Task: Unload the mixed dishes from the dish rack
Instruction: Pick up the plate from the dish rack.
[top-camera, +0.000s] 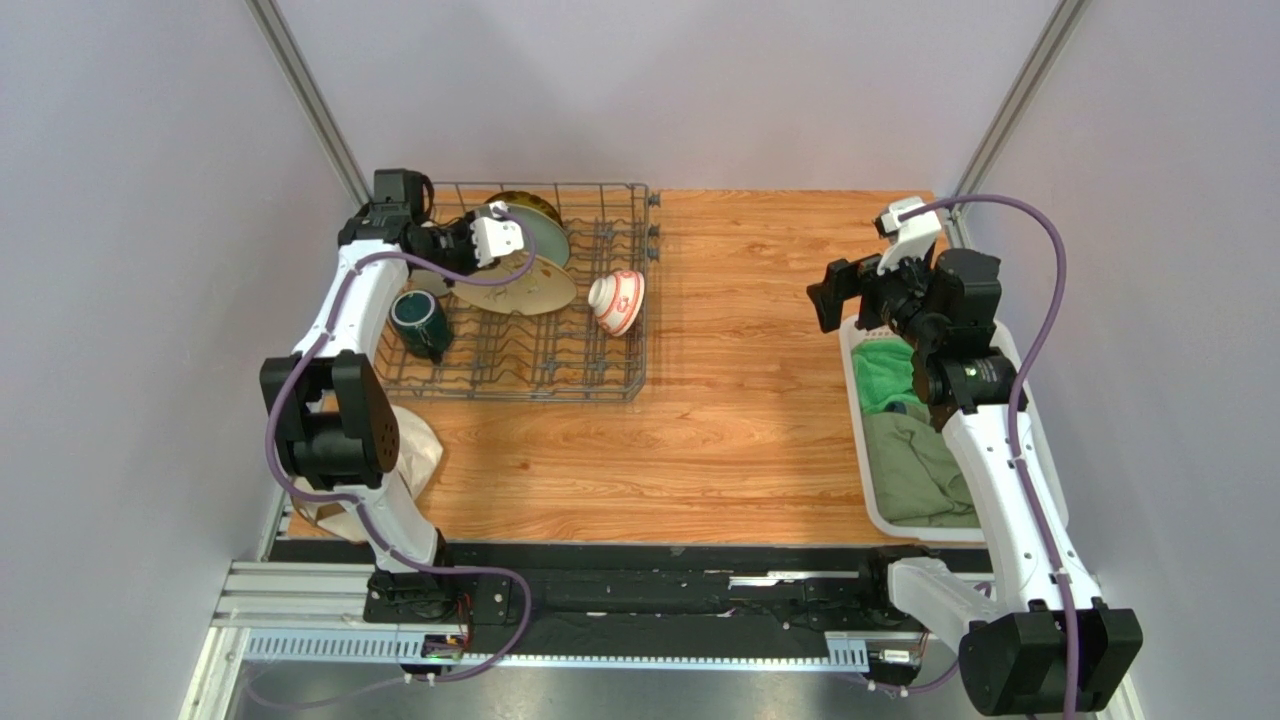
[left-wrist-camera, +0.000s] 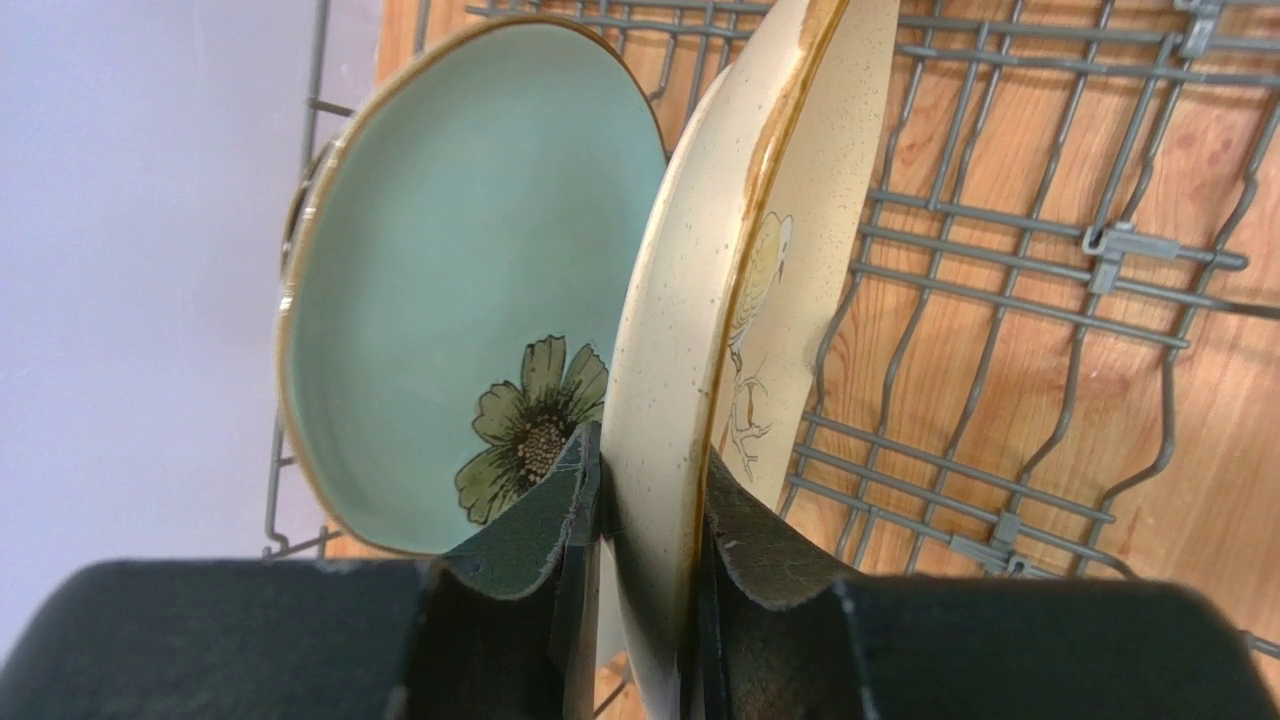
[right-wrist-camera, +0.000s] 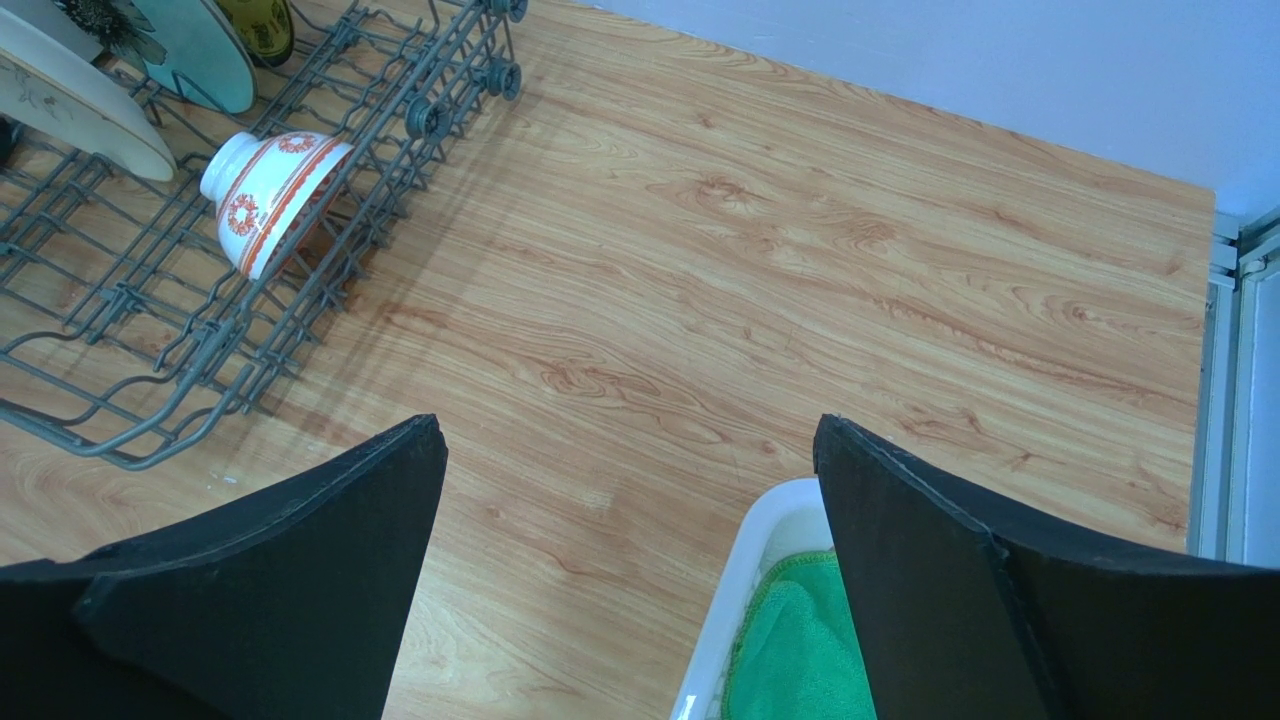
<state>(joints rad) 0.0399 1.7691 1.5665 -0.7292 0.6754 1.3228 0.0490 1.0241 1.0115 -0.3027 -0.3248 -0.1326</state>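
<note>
From above, the dish rack (top-camera: 519, 323) fills the table's (top-camera: 751, 405) far-left corner, and bare wood separates it from the right gripper (top-camera: 836, 294). At the left wrist, the left gripper (left-wrist-camera: 646, 495) pinches the cream plate's (left-wrist-camera: 684, 330) rim, with the green plate (left-wrist-camera: 451, 270) just beside. At the right wrist, the jaws gape empty, and the bowl (right-wrist-camera: 271, 180) lies tipped near the rack's edge.

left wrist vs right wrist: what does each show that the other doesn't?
Left wrist only: the left gripper, shut on the cream plate at its rim, with the green plate close behind.
Right wrist only: the bowl tipped on its side in the rack, the right gripper open above the table, and a corner of the basket with a green cloth in it.
Both: rack, cream plate, green plate, table.
</note>
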